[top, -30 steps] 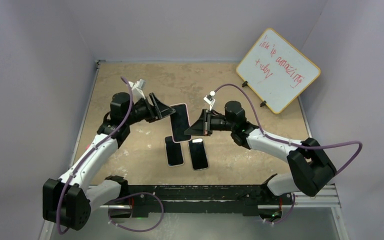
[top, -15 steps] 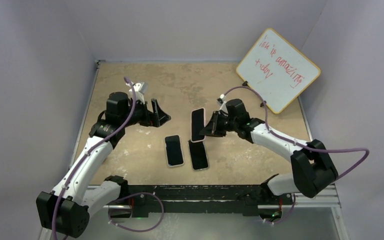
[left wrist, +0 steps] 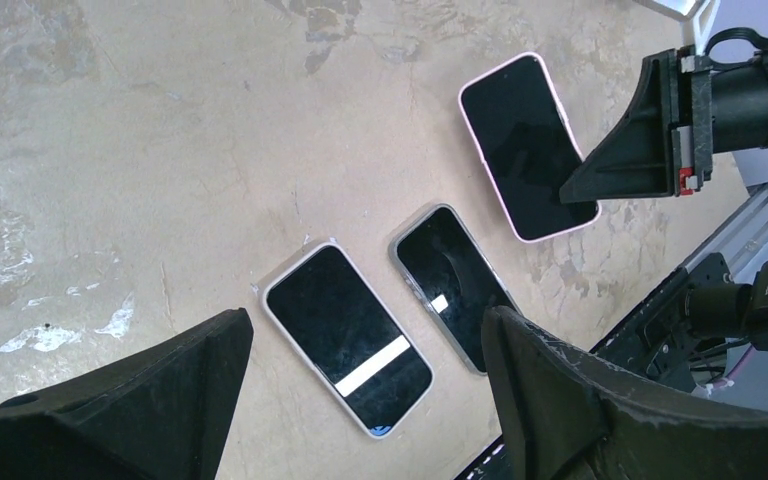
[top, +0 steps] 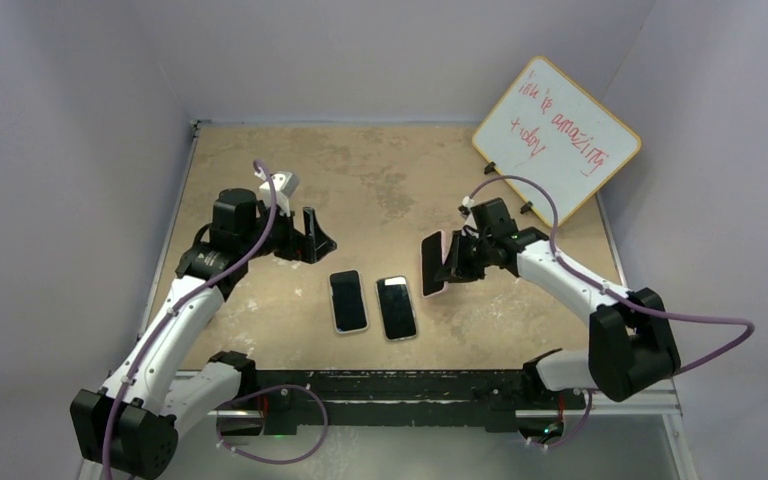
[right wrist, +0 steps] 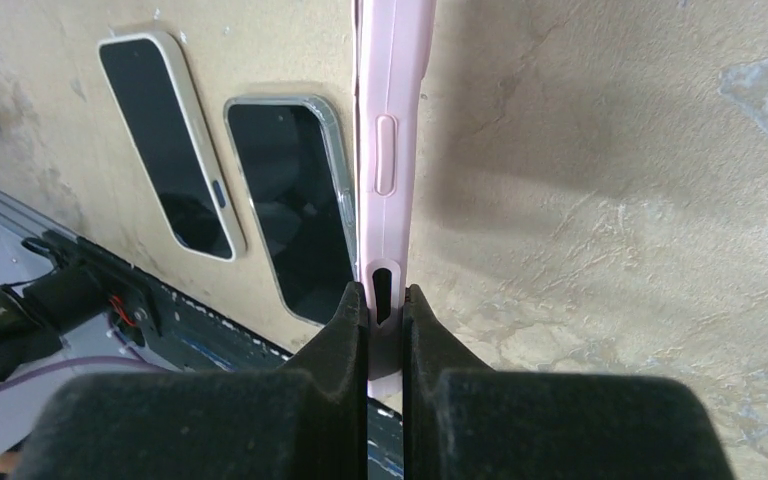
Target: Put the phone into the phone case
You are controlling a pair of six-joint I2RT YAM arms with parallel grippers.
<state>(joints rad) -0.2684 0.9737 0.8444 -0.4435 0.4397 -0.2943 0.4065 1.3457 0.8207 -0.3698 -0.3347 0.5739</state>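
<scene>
A phone with a black screen in a pink phone case [top: 433,262] hangs on edge just above the table, right of centre. My right gripper [top: 450,262] is shut on its lower end. In the right wrist view the pink case [right wrist: 392,150] runs straight up from the pinching fingertips [right wrist: 385,300]. From the left wrist the same pink phone [left wrist: 528,145] shows its screen at the upper right. My left gripper [top: 315,237] stands open and empty at the table's left middle, well apart from the phone; the wide-spread jaws [left wrist: 365,330] frame the table below.
Two more cased phones lie flat, screens up, near the front edge: a white-rimmed one [top: 348,300] and a clear-rimmed one [top: 396,307]. A whiteboard [top: 557,140] with red writing leans at the back right. The black mounting rail [top: 410,385] runs along the front.
My left gripper opened wider and drew back left from the pink phone. The right arm carried the phone away to the right and lower, turning it on edge.
</scene>
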